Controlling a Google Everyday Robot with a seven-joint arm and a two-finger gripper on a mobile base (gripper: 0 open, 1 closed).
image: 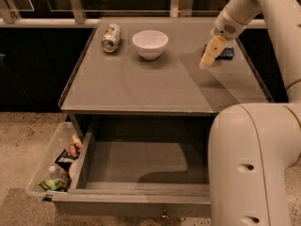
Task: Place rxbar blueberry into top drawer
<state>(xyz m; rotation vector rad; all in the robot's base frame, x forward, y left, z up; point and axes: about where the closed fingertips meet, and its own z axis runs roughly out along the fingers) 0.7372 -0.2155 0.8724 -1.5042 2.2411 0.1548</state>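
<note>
The rxbar blueberry (226, 52) is a dark blue flat wrapper lying on the counter's far right, partly hidden behind my gripper. My gripper (207, 60) hangs over the counter just left of and in front of the bar, pale fingers pointing down-left. The top drawer (141, 163) is pulled open below the counter, its grey bottom bare, with a small knob at the front panel (163, 214).
A white bowl (150, 43) and a silver-green soda can (111, 37) on its side sit at the counter's back. A clear plastic bin (54, 166) of snacks hangs left of the drawer. My arm's large white body (249, 168) blocks the lower right.
</note>
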